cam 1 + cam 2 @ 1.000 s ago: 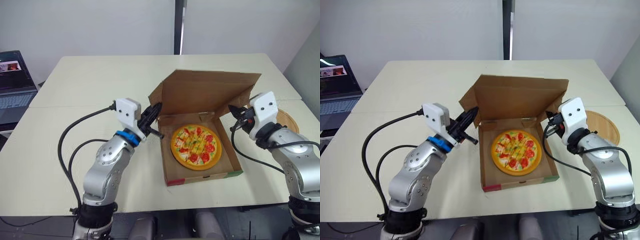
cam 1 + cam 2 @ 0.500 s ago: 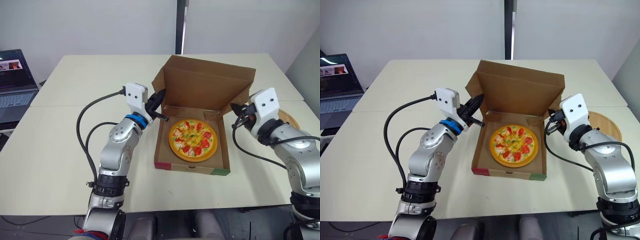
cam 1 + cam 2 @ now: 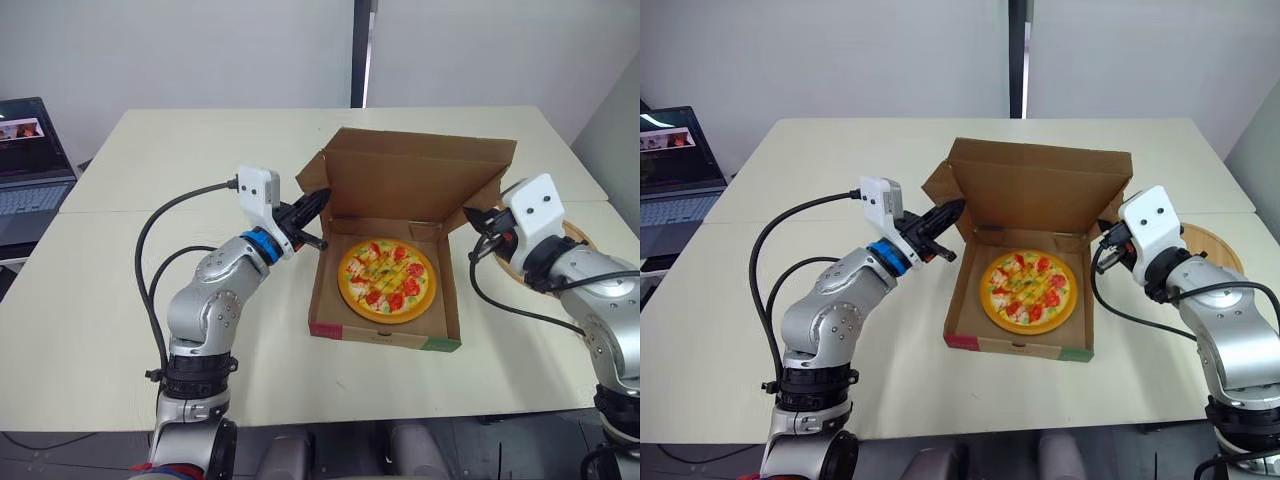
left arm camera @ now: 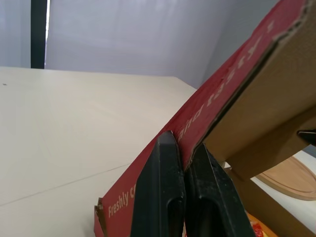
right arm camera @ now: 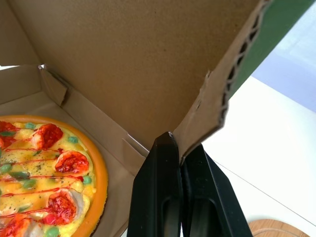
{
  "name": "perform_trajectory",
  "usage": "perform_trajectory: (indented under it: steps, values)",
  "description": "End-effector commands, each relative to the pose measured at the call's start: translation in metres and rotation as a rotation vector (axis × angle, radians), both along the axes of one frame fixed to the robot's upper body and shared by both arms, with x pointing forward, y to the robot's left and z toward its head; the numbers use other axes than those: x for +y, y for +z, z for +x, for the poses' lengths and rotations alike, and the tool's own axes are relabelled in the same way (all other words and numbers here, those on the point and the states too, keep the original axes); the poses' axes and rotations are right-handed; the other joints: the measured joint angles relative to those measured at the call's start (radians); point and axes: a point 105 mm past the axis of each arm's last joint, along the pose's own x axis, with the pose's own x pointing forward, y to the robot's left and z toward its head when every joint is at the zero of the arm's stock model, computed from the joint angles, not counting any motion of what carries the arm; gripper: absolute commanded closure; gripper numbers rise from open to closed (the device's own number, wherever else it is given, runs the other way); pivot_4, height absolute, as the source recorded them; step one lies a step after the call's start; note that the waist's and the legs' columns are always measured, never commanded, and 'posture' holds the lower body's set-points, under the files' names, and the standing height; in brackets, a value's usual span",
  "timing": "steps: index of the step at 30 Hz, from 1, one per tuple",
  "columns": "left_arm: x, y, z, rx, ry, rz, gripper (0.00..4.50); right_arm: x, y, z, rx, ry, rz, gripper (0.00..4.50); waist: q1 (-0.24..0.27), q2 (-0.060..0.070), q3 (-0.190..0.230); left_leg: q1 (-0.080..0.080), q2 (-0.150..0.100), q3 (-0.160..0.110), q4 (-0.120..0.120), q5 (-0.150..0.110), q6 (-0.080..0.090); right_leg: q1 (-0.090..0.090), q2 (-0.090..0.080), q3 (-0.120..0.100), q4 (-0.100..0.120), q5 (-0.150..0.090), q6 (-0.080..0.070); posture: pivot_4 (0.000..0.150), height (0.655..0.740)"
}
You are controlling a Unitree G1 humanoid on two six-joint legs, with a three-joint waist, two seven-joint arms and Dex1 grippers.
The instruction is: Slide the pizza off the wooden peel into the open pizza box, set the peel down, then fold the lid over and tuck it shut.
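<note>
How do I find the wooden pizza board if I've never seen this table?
Start at the big cream table and find the open brown cardboard pizza box in its middle. Just right of the box, the round light-wood peel lies flat on the table, the only wooden thing there.

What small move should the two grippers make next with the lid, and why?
Probably swing the lid forward and down together. The left gripper and right gripper are each shut on a side edge of the lid, which stands raised; the pizza already lies in the box and the peel rests on the table.
</note>
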Motion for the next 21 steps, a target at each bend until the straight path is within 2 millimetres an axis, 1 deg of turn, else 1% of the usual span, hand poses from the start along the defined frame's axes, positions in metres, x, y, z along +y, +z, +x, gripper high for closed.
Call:
perform_trajectory:
  steps: [1, 4, 9, 17, 21]
  values:
    - [-0.025, 0.012, -0.018, -0.042, -0.138, -0.005, 4.47, 0.019, 0.006, -0.01, -0.034, 0.08, -0.005, 4.5, 0.0, 0.0, 0.0, 0.0, 0.0, 0.0, 0.0, 0.0, 0.0, 0.0, 0.0, 0.0, 0.0, 0.0, 0.0, 0.15, 0.7341]
    - [-0.025, 0.008, -0.021, -0.025, -0.145, -0.007, 4.47, 0.018, 0.005, -0.012, -0.034, 0.074, 0.004, 4.5, 0.001, 0.0, 0.0, 0.0, 0.0, 0.0, 0.0, 0.0, 0.0, 0.0, 0.0, 0.0, 0.0, 0.0, 0.0, 0.15, 0.7341]
    - [-0.027, -0.005, -0.032, 0.003, -0.15, -0.013, 4.47, 0.017, -0.002, -0.016, -0.044, 0.058, 0.008, 4.5, 0.004, 0.0, 0.0, 0.0, 0.0, 0.0, 0.0, 0.0, 0.0, 0.0, 0.0, 0.0, -0.001, 0.0, 0.0, 0.15, 0.7341]
    - [-0.027, -0.018, -0.043, -0.001, -0.125, -0.018, 4.47, 0.018, -0.025, -0.026, -0.039, 0.057, -0.043, 4.5, 0.013, 0.0, 0.0, 0.0, 0.0, 0.001, 0.0, 0.0, 0.0, 0.001, 0.0, 0.0, -0.001, 0.0, 0.0, 0.15, 0.7341]
    - [-0.026, -0.026, -0.047, 0.009, -0.118, -0.01, 4.47, 0.016, -0.032, -0.028, -0.035, 0.049, -0.049, 4.5, 0.014, 0.0, 0.0, 0.001, 0.0, 0.001, 0.0, 0.0, 0.0, 0.001, 0.0, 0.0, -0.001, 0.0, 0.0, 0.15, 0.7341]
